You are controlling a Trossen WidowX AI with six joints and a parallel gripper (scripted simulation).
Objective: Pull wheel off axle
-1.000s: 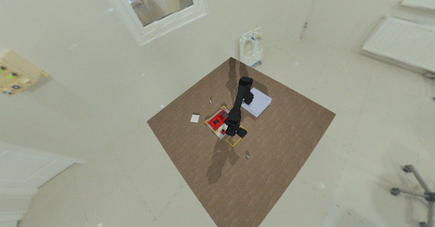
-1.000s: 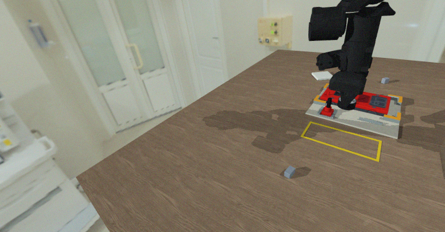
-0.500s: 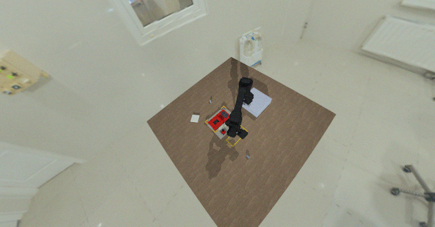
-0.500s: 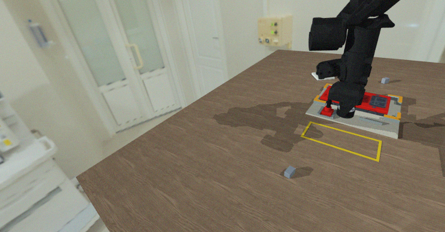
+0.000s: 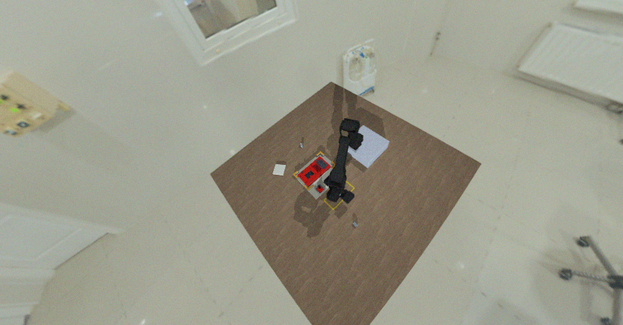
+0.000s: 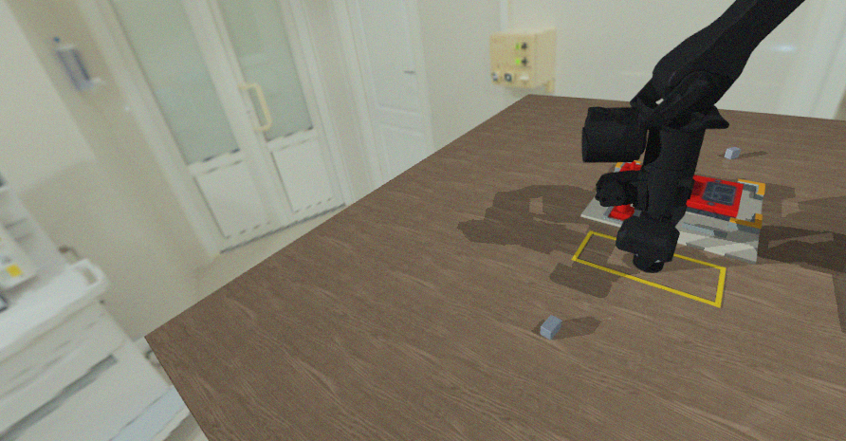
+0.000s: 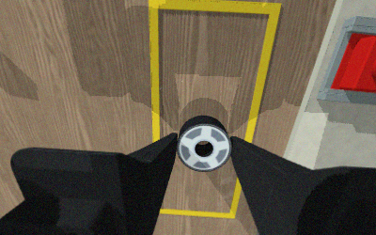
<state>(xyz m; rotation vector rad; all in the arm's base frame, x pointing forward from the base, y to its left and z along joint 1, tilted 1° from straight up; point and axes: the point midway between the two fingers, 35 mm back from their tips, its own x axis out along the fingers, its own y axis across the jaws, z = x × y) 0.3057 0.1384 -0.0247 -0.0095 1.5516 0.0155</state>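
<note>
The wheel (image 7: 214,148) has a black tyre and a pale spoked face with a dark centre hole, facing up. My gripper (image 7: 203,140) (image 6: 649,258) is shut on it, one finger on each side. The wheel is off the axle and over the yellow-outlined marked area (image 5: 329,205) (image 6: 721,287) (image 7: 154,70), inside its lines in the wrist view. It is low down; whether it touches the table cannot be told. The red axle mount (image 5: 320,188) (image 6: 621,211) (image 7: 362,61) stands bare on the board. In the top view the arm hides the fingers and wheel.
The pale board (image 6: 746,251) (image 7: 310,136) beside the marked area carries a red part (image 5: 307,177) (image 6: 713,206) in orange corners. Small grey blocks (image 5: 355,224) (image 6: 550,326) lie apart on the table. A pale box (image 5: 372,146) stands near the arm's base; a white square (image 5: 279,169) lies beyond the board.
</note>
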